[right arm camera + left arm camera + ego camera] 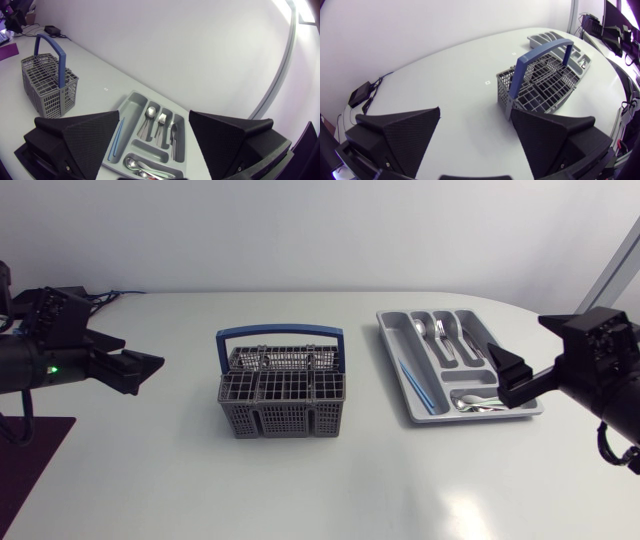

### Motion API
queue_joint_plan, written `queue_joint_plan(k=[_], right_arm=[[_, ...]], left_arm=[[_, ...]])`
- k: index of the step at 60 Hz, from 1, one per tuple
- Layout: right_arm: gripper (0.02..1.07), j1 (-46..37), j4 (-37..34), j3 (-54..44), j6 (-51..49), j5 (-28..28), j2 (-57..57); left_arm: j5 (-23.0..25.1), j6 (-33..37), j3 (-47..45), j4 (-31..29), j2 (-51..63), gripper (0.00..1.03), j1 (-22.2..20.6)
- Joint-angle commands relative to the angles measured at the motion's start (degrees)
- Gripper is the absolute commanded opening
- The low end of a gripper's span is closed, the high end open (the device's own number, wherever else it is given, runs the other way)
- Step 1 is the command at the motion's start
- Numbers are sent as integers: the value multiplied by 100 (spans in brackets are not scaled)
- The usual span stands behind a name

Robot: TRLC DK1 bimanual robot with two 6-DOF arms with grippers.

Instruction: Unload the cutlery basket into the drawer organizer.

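Note:
The grey cutlery basket [283,418] with a blue handle [280,333] stands at mid table; no cutlery shows in it. The grey drawer organizer [393,330] lies to its right, holding a spoon [421,330], a fork, a knife, a pair of blue sticks [418,385] and spoons in the front compartment. My left gripper [152,366] hovers open well left of the basket, which lies ahead of it [540,82]. My right gripper [503,377] is open above the organizer's right front corner. From its wrist the organizer [131,102] lies below the open gripper [154,113], and the basket [50,80] stands farther off.
A small black box with cables [361,93] sits at the table's back left corner. Bare white tabletop [300,490] spreads in front of the basket and between basket and organizer.

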Motion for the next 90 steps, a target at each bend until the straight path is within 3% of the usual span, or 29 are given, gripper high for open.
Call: queue_joint_plan(k=[1,13,20,26,31,41,48,61,90], right_arm=[[102,-242,25,-312,333,29,-420],[102,-444,-98,-690,535,21,-1395],[102,-523,-186,-849,562,21,-1808],[102,-567,-248,-1042,623,-6,-2142],[102,-593,-265,-1209,650,-6,-2450],[102,-593,-476,-1455,764,-15,-3092],[102,-593,-573,-1622,782,-6,-3426],[102,-620,-819,-1850,834,3,-4041],[102,-253,-797,-2215,1734,405,-4214]], left_arm=[[237,-224,-217,78,-322,99,232],[281,-338,-490,148,-770,99,276],[245,-488,-929,561,-1245,99,259],[-124,-742,-1325,1097,-1500,99,162],[-361,-918,-1413,1185,-1526,99,153],[-370,-1059,-1667,1352,-1693,99,206],[-396,-1454,-2054,1827,-2220,99,232],[-1293,-2166,-2494,2328,-2862,99,215],[-1525,-2266,-3395,2229,-4235,99,-124]])
